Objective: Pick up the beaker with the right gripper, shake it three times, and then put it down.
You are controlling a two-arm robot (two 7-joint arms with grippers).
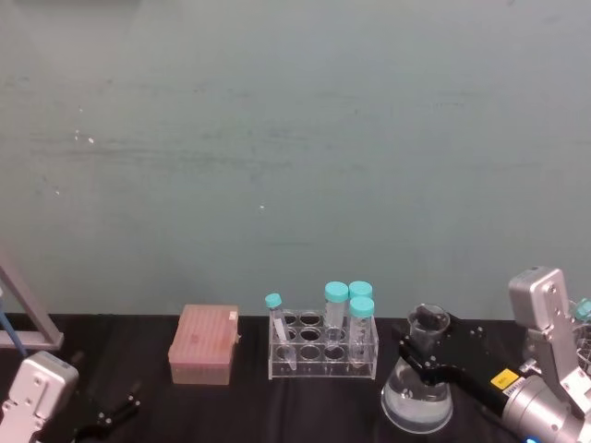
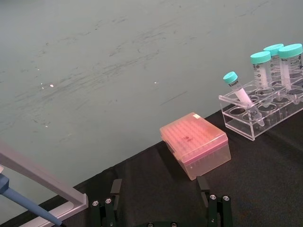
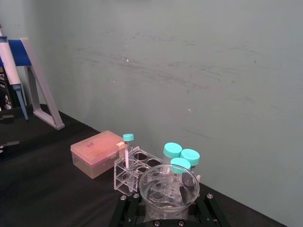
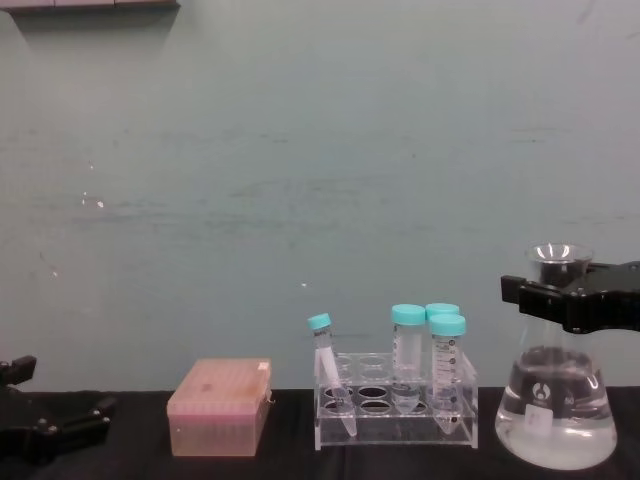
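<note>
The beaker (image 1: 417, 399) is a clear conical flask with some liquid in its wide base, just right of the tube rack. My right gripper (image 1: 417, 354) comes in from the right and is shut on its narrow neck below the flared rim. In the chest view the black fingers (image 4: 560, 300) cross the neck of the beaker (image 4: 555, 410), whose base sits low near the black table; I cannot tell if it touches. The right wrist view looks down into the beaker's rim (image 3: 168, 187). My left gripper (image 1: 113, 412) rests open at the near left, holding nothing.
A clear tube rack (image 1: 323, 358) with several teal-capped tubes stands left of the beaker. A pink tip box (image 1: 203, 343) lies further left. A grey pipette stand (image 1: 28, 318) is at the far left edge. A green wall closes the back.
</note>
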